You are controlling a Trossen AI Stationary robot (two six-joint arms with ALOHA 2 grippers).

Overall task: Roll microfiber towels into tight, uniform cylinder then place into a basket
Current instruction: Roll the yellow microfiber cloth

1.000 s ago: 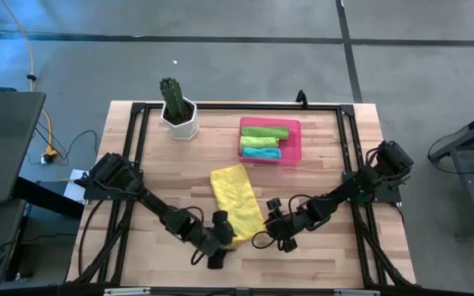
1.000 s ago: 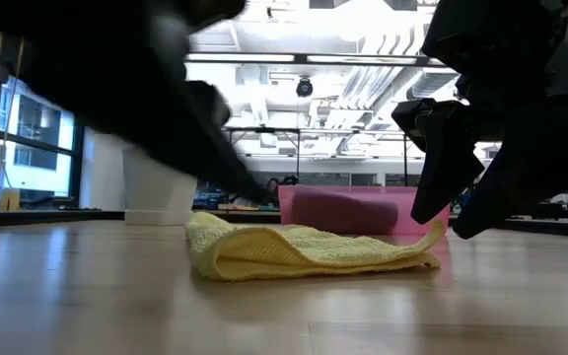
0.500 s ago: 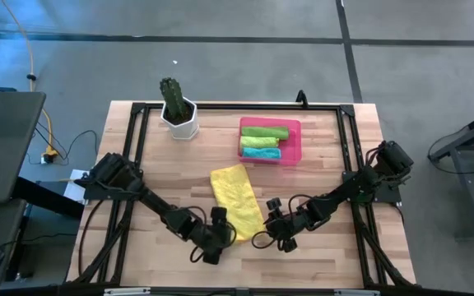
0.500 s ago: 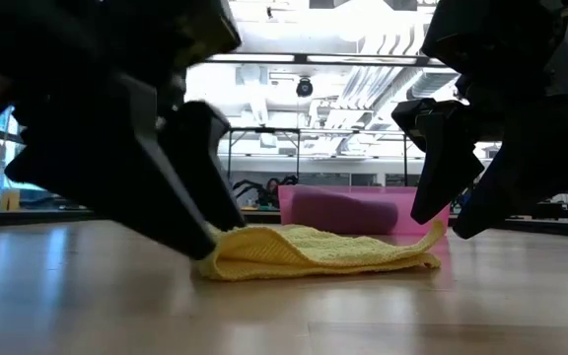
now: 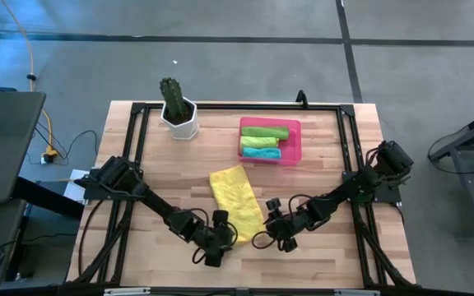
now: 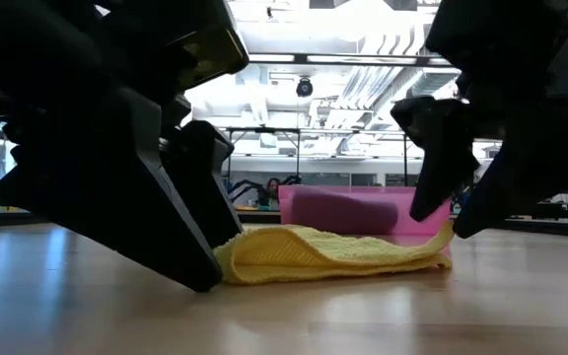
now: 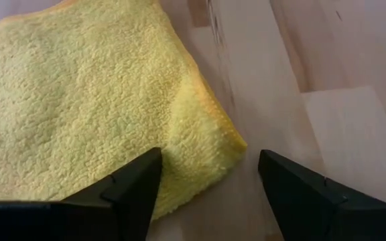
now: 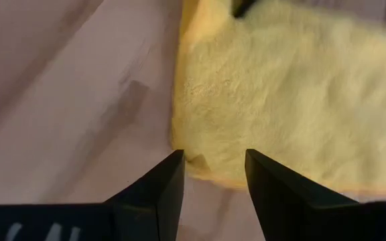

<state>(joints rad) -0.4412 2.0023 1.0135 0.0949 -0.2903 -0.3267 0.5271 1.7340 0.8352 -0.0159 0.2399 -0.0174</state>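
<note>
The yellow microfiber towel [image 5: 235, 200] lies spread flat on the wooden table, its long side running from far to near. My left gripper [image 5: 223, 236] is open at the towel's near left corner [image 7: 228, 139]. One finger [image 7: 134, 187] stands over the cloth, the other [image 7: 300, 194] over bare wood. My right gripper [image 5: 266, 224] is open at the near right corner [image 8: 187, 157], with a finger on either side of it. The pink basket [image 5: 295, 141] stands at the far side and holds rolled lime green and teal towels [image 5: 262, 141]. My left gripper slants down from the near left, and one finger [image 6: 200, 256] reaches the table right at the towel's edge; I cannot tell whether it touches the cloth. My right gripper slants down from the near right, with the slightly upturned corner [image 6: 448, 235] between its fingertips; whether they touch it, I cannot tell.
A white pot with a cactus [image 5: 179, 113] stands at the far left of the table. A black frame [image 5: 237, 105] runs around the tabletop's edges. Bare wood shows on either side of the yellow towel and along the near edge.
My left gripper has come down to the table and in toward the yellow towel's near left corner, rolling a little, and has stayed open. The towel stays flat on the table.
</note>
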